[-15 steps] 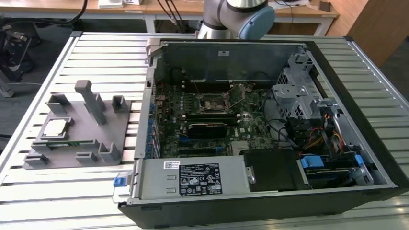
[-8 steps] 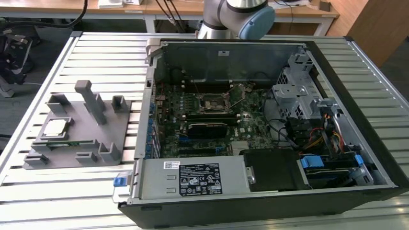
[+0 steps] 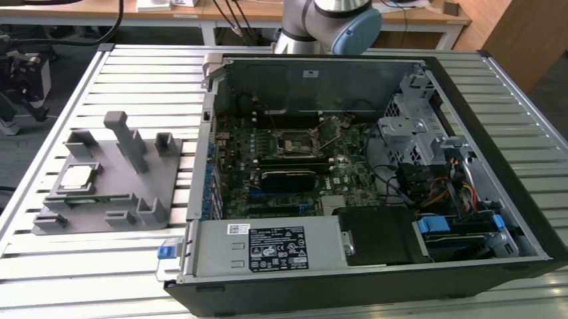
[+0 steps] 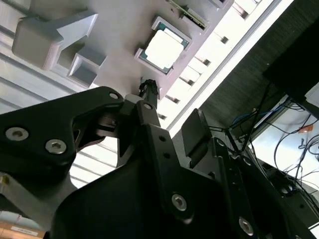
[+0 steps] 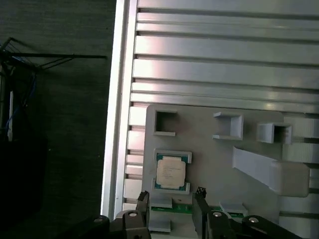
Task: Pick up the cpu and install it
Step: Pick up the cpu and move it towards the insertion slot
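Note:
The cpu (image 3: 76,177), a small silver square chip, lies flat in its pocket on the grey fixture plate (image 3: 106,219) at the exterior view's left. It also appears in both wrist views, as the cpu (image 5: 171,172) and the cpu (image 4: 164,49). My gripper (image 5: 172,199) hovers above the plate, open, with its two black fingertips (image 5: 143,198) spread about as wide as the chip and nothing between them. In the second wrist view the gripper (image 4: 172,112) is seen from behind, one fingertip (image 4: 148,90) reaching toward the chip. The arm's base (image 3: 328,23) stands behind the case.
An open computer case (image 3: 510,193) fills the table's middle, with the black-framed motherboard socket (image 3: 296,143) inside. A green memory stick (image 5: 172,208) lies beside the chip. Grey posts (image 3: 124,136) rise from the plate. The table's edge (image 5: 119,99) borders dark floor.

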Tool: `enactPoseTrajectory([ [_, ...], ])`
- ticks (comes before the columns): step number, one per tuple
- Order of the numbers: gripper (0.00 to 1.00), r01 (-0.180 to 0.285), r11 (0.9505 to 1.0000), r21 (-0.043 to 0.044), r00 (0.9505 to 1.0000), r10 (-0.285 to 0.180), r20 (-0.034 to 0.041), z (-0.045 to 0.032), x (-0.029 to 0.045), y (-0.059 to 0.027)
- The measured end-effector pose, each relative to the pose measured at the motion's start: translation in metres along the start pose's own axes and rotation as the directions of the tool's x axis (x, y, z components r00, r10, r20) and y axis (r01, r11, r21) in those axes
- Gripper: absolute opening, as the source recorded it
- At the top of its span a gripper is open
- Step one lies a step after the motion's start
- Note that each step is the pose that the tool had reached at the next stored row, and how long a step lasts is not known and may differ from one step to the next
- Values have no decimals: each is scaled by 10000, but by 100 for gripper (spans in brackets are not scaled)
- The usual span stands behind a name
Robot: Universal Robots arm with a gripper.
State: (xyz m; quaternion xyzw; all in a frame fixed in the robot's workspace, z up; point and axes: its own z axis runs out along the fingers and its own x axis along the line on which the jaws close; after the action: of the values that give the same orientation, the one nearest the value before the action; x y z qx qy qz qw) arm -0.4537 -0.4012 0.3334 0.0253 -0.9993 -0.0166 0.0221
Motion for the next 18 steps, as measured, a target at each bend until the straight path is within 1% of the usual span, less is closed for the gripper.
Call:
enactPoseTrajectory([
  [3,47,-371,9993,-2,9993,371,26,49,2,-1],
  [6,48,-375,9993,-2,9993,375,26,83,9,-6],
  [8,60,-366,9993,-2,9993,366,26,105,8,-9],
  [9,60,-363,9993,-1,9993,363,25,117,9,-11],
  [10,65,-358,9994,-2,9994,358,26,130,9,-16],
  [11,65,-352,9994,0,9994,352,23,142,11,-25],
  [12,72,-333,9994,0,9994,333,24,153,14,-40],
  [15,72,-194,9998,-5,9998,194,26,193,18,-69],
  [18,72,-135,9999,-46,9999,135,25,238,18,-75],
])
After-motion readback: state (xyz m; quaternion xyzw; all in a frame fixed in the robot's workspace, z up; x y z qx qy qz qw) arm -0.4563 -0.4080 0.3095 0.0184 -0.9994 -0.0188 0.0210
